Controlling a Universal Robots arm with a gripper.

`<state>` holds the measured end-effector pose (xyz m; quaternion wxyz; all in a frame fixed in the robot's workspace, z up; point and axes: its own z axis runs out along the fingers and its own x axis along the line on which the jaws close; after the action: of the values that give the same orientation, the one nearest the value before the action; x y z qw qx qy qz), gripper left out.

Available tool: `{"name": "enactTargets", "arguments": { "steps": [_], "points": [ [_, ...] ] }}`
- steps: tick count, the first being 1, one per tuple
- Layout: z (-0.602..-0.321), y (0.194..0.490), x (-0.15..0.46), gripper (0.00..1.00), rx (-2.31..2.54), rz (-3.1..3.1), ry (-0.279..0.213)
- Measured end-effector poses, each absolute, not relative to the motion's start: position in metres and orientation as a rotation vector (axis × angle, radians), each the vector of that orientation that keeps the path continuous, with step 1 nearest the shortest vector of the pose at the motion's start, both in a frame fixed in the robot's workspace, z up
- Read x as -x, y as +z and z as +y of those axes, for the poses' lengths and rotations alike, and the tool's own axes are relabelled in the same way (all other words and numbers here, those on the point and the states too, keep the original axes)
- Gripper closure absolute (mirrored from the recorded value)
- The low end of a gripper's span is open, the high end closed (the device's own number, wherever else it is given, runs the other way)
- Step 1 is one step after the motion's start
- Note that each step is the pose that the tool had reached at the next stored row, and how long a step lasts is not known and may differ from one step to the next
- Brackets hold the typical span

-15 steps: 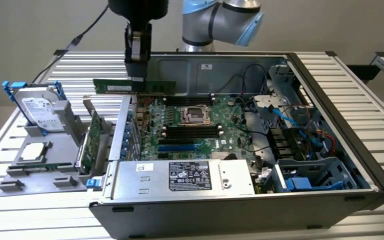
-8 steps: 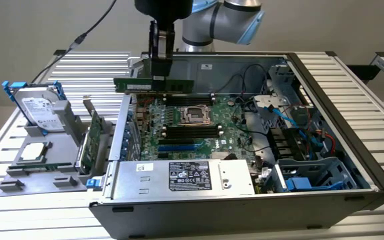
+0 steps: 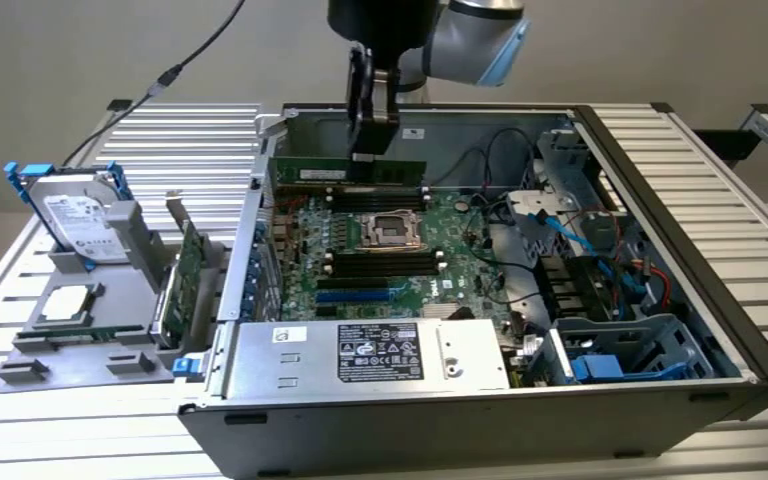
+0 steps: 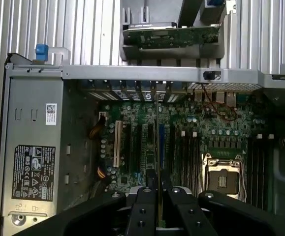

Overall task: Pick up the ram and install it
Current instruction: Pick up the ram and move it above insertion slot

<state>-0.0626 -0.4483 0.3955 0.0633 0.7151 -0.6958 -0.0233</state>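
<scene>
My gripper [image 3: 368, 152] is shut on the ram [image 3: 317, 173], a long thin green stick with dark chips. I hold it by its top edge, level, over the back part of the green motherboard [image 3: 458, 250] inside the open computer case. It hangs above the CPU socket [image 3: 391, 227] and the black memory slots [image 3: 381, 263]. In the wrist view the ram [image 4: 158, 142] shows edge-on as a thin line between my two black fingers [image 4: 144, 199], with the motherboard [image 4: 206, 132] and its slots below.
The case's walls [image 3: 651, 190] ring the board. A silver power supply [image 3: 371, 350] fills the case's front, and drive cages with blue cables [image 3: 564, 225] sit on the exterior view's right. Outside on the left stand a hard drive [image 3: 84, 215] and an expansion card [image 3: 187, 275].
</scene>
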Motion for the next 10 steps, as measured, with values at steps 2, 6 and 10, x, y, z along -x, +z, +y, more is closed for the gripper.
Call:
{"name": "enactTargets", "arguments": {
  "steps": [2,6,10],
  "points": [
    [-0.444,0.392,0.055,0.86,-2.16,-2.102,-0.07],
    [-0.438,0.385,0.047,0.86,-2.162,-2.103,-0.073],
    [-0.433,0.38,0.043,0.86,-2.168,-2.108,-0.085]
  ]
}}
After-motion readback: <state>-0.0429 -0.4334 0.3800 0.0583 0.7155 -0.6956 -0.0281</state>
